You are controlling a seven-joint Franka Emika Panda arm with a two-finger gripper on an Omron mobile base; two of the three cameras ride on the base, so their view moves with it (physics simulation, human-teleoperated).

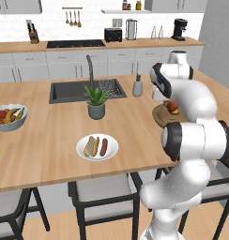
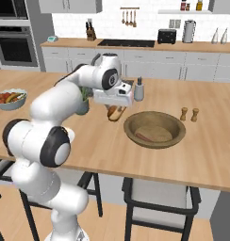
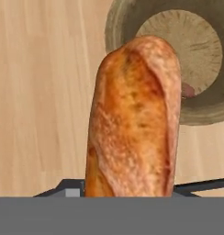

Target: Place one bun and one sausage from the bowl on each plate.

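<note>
Claw grips a bun beside the wooden bowl.

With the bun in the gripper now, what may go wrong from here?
1. The gripper holds the bun by one end, above the counter; it could slip and land there instead of on a plate.
2. The white plate already has a bun and sausage; placing this one there would be wrong.
3. One sausage remains in the bowl.

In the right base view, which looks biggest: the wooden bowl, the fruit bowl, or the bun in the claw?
1. Wooden bowl, clearly the largest.
2. Fruit bowl; it sits farther off, so it may really be bigger than it looks.
3. Bun, partly hidden under the claw.
</note>
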